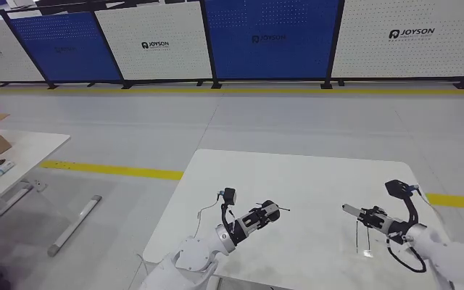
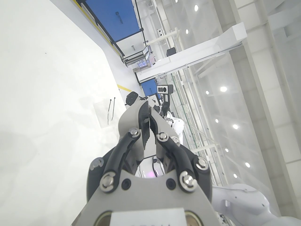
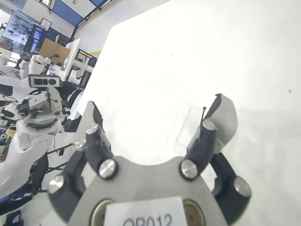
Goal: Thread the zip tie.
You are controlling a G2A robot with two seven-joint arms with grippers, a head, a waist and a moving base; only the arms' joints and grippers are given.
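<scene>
Top view, left claw (image 1: 272, 211): a thin dark sliver (image 1: 283, 209) sticks out past the tip, too small to say whether it is a zip tie. Left wrist view: pads (image 2: 144, 123) pressed together, anything between them hidden.

Right wrist view: one zip tie (image 3: 203, 109) shows its head and a short stretch. The rest lies behind a finger (image 3: 222, 114) of the spread right claw (image 3: 155, 99).

The clear bag (image 3: 182, 123) (edges faint against the white worktop (image 3: 164, 59)) has its near end covered by the claw body.

Top view: loose zip ties (image 1: 357, 235) too thin to count. The worktop's near edge is cut off by the frame.
</scene>
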